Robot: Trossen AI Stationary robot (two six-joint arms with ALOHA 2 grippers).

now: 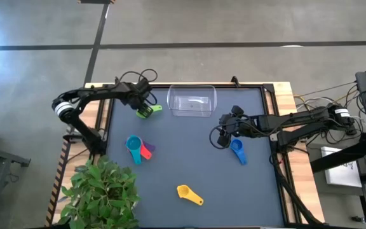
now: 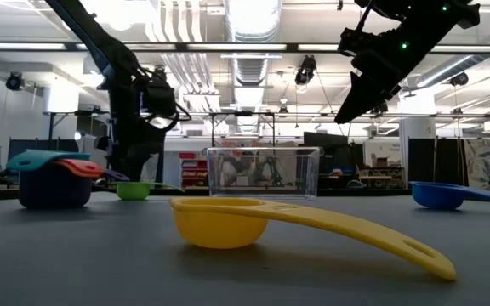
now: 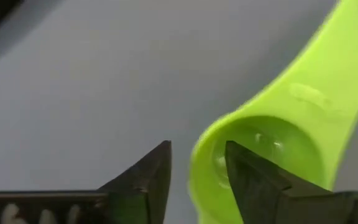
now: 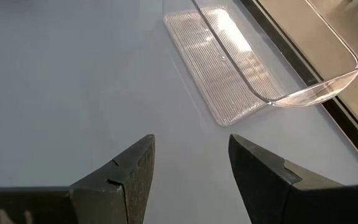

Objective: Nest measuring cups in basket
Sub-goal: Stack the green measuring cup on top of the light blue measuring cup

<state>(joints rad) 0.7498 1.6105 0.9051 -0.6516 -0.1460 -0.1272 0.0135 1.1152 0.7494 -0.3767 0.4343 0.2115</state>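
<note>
- The table (image 1: 189,159) has a dark grey top, with a leafy potted plant (image 1: 100,191) at its near left corner.
- The left arm reaches in from the left side toward the far left of the table; the right arm comes in from the right side and hangs over the middle right.
- The basket (image 1: 192,102), a clear tub, stands empty at the far edge of the table, about the middle; the low view shows it (image 2: 262,172) upright on the tabletop.
- The left gripper (image 1: 143,107) is down at the green cup (image 1: 150,111), just left of the basket. Its fingers are spread, one of them (image 3: 247,180) inside the bowl of the cup (image 3: 272,143) and the other outside the rim, not yet closed on it.
- The right gripper (image 1: 224,130) hovers above the table, spread wide with nothing between its fingers, near the basket's right end.
- The yellow cup (image 1: 188,193) lies nearest, centre front, handle pointing right.
- The teal cup (image 1: 134,148) sits on the left with red (image 1: 147,151) and purple cups nested under it, close together in one small pile.
- The blue cup (image 1: 237,151) lies on the table just on the near side of the right gripper.
</note>
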